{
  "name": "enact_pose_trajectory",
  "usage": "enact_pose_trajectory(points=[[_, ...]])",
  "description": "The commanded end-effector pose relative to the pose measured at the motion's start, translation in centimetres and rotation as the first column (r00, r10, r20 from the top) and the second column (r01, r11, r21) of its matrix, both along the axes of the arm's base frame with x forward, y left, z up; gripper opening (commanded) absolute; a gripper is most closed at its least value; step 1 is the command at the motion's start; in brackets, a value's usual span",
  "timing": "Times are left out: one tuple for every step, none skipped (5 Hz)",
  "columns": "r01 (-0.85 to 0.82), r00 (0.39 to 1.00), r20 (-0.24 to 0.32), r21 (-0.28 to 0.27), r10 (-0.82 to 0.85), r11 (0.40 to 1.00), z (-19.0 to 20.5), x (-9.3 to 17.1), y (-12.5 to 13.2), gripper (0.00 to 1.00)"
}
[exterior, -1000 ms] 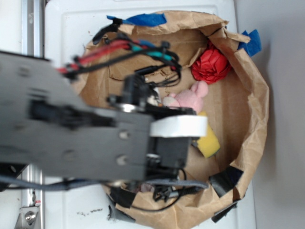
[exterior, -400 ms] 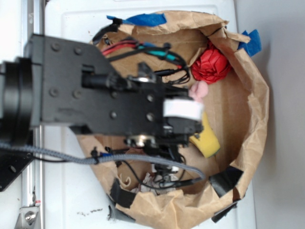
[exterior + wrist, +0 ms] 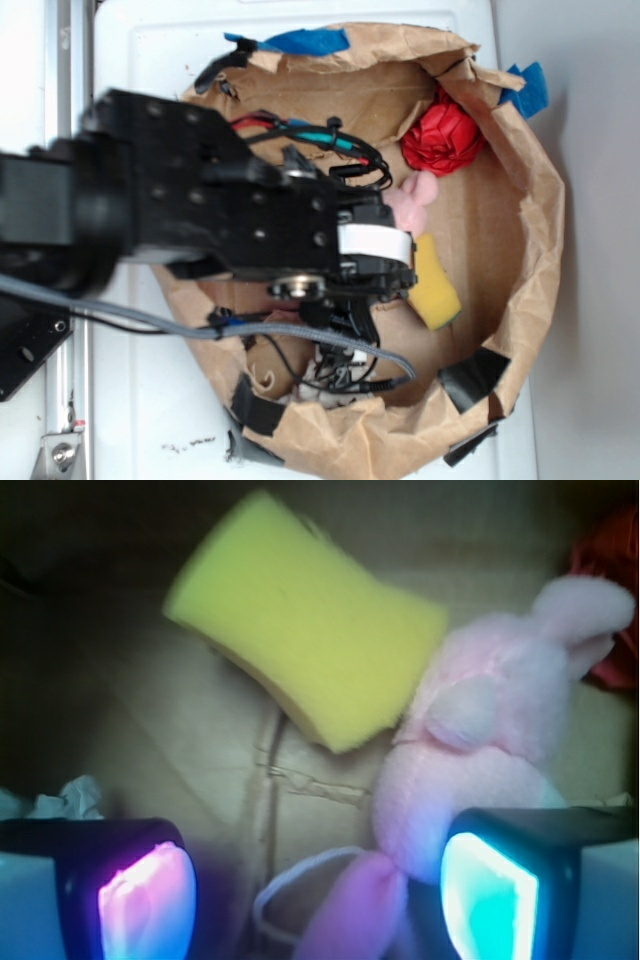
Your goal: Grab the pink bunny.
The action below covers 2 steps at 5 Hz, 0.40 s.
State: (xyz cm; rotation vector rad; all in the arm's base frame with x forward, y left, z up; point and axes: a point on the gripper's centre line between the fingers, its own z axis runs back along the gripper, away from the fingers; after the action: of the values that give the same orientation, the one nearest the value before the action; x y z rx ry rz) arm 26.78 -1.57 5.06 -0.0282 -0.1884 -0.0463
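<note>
Wrist view: end effector (image 3: pixel 320 890) spread open, empty (pink bunny (image 3: pixel 480 770) beside one finger).

The pink bunny (image 3: pixel 480 770) is a soft, pale-pink plush with a round body, a stubby limb and darker-pink ears. It lies on brown paper toward the right of the wrist view; from outside only a small part (image 3: pixel 412 200) shows.

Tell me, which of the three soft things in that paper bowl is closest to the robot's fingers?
The pink bunny. In the wrist view it lies right against one of the fingers, while the yellow sponge sits farther off and the red ball is farthest.
</note>
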Motion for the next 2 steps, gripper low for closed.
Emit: enact_pose_trajectory(points=[[-0.083,0.996,-0.006,0.048,0.084,0.995,-0.43,2.36,1.55,1.00],[-0.110,0.994,-0.018,0.076,0.111,0.991,-0.94,2.82,2.08,1.00]])
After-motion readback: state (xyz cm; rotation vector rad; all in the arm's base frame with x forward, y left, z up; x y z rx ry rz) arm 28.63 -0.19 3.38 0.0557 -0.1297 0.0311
